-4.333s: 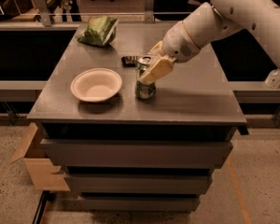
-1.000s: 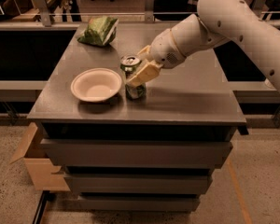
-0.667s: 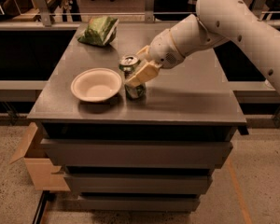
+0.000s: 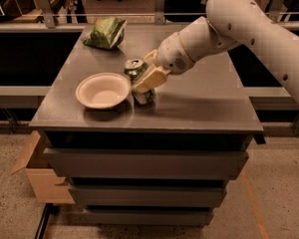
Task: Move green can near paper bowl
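Observation:
The green can (image 4: 145, 97) stands on the dark table top (image 4: 204, 103), just right of the paper bowl (image 4: 103, 90) and very close to its rim. My gripper (image 4: 145, 86) comes in from the right and is opening around the green can. Its tan finger (image 4: 149, 77) covers the can's middle. The bowl is off-white, empty, and sits at the front left of the table.
The green can's silver top shows right behind the gripper. A green chip bag (image 4: 107, 33) lies at the back left. A cardboard box (image 4: 40, 176) stands on the floor at the left. The table's front edge is close to the bowl.
Since the earliest frame my gripper has carried the green can left, up beside the bowl. Over the last second it has barely moved.

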Motion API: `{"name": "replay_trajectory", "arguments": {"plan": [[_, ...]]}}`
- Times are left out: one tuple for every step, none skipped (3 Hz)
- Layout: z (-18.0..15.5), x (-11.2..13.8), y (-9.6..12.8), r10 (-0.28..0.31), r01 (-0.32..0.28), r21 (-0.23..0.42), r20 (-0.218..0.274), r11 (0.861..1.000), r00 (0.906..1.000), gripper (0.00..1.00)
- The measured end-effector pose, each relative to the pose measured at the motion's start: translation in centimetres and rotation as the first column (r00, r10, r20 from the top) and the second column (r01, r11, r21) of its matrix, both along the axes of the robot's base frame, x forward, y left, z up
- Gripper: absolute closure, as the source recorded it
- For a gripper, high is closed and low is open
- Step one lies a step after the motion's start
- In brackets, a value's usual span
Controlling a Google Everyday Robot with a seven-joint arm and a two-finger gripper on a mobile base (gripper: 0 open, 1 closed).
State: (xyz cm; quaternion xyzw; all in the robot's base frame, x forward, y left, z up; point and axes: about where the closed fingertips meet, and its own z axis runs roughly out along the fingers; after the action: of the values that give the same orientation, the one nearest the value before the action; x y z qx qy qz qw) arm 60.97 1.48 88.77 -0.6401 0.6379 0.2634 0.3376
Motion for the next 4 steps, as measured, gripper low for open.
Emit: {"name": "replay_trajectory", "arguments": {"plan": [[-0.1,-0.1,0.3,0.004,-0.004,0.001,-0.002,1.000,1.0000,0.05],[-0.2,-0.1,0.3,0.004,-0.004,0.001,-0.001,1.000,1.0000,0.00],[0.7,-0.3,-2.2,-0.049,0.048,0.005,0.030,0.999,0.9984,0.00],[1.7,-0.4,-6.0,-0.121,0.121,0.008,0.070,0.993,0.9901,0.00]]}}
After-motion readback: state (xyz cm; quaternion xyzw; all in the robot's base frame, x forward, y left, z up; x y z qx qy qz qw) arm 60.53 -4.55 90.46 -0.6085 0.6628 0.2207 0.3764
